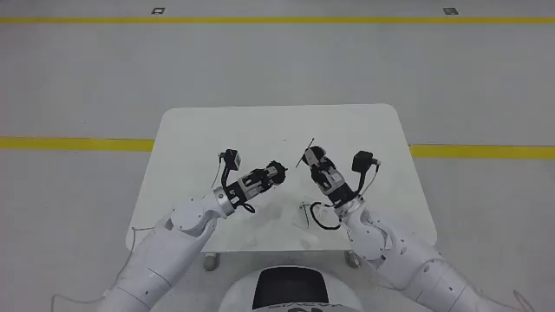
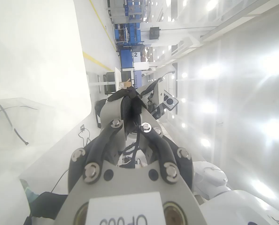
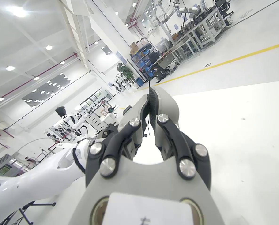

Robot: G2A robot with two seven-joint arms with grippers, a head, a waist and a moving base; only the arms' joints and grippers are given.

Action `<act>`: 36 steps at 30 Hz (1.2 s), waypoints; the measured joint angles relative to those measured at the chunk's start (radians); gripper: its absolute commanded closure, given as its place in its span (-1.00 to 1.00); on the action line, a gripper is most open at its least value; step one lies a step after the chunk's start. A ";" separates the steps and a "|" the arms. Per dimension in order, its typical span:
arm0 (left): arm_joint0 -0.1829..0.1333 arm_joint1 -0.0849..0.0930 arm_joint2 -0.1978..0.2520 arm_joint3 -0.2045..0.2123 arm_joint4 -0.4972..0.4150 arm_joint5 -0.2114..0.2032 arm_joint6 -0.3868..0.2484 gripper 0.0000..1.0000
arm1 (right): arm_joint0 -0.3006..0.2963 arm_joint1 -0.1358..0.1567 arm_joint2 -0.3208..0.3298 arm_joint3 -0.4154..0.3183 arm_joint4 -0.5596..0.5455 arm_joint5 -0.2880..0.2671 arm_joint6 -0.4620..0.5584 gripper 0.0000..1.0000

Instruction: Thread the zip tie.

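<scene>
Where my right gripper [image 3: 149,97] closes, its jaws are pressed together on a thin black zip tie [image 3: 148,124], whose tip pokes out past the fingertips. That arm is raised over the white table [image 1: 217,130], angled toward the left gripper [image 1: 276,172]. The left jaws are closed too; on what, I cannot tell. The two grippers are near but apart. A loose black tie [image 1: 314,218] lies on the table by the right wrist.

Matt white table [image 1: 364,130], thin black plastic zip tie [image 3: 148,122], matt grey right gripper [image 3: 150,94], shiny metal pins [image 3: 163,118].
</scene>
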 measured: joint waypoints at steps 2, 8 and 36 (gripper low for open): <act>0.000 0.000 0.000 0.000 0.000 0.000 0.000 1.00 | -0.005 -0.004 0.003 0.001 -0.004 -0.001 0.006 1.00; 0.000 0.000 0.000 0.000 0.000 0.000 0.000 1.00 | -0.004 -0.008 0.005 -0.001 -0.018 -0.001 0.004 1.00; 0.000 0.000 0.000 0.000 0.000 0.000 0.000 1.00 | -0.029 -0.034 0.044 -0.016 -0.035 -0.001 0.050 1.00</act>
